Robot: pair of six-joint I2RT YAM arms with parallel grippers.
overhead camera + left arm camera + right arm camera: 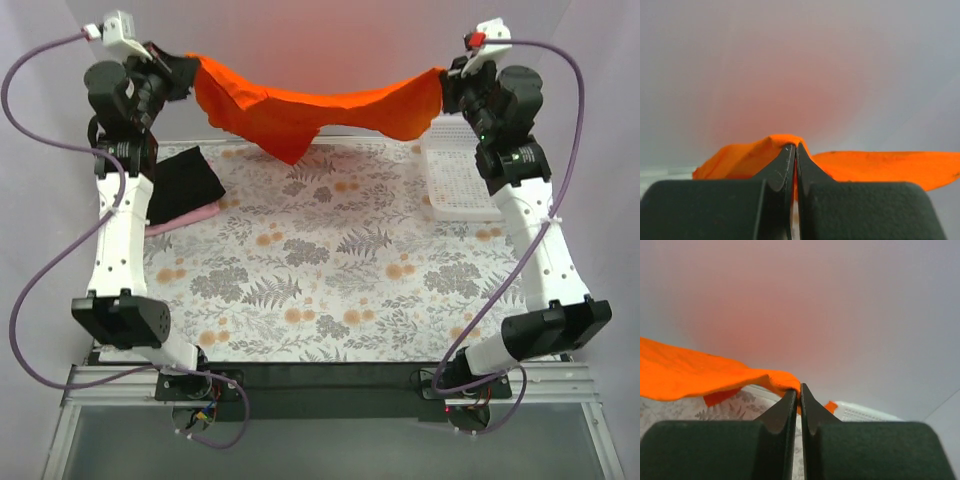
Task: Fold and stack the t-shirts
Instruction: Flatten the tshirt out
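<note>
Currently left gripper (795, 147) and right gripper (800, 389) both pinched closed on opposite ends of orange t-shirt (320, 110). Cloth sags between them.

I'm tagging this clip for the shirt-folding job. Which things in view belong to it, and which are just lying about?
Part of the job:
- orange t-shirt, stretched in the air between the left hand and right hand
- black t-shirt, folded, lying on the pink t-shirt

Just lying about:
- white mesh basket
- floral table cover
</note>
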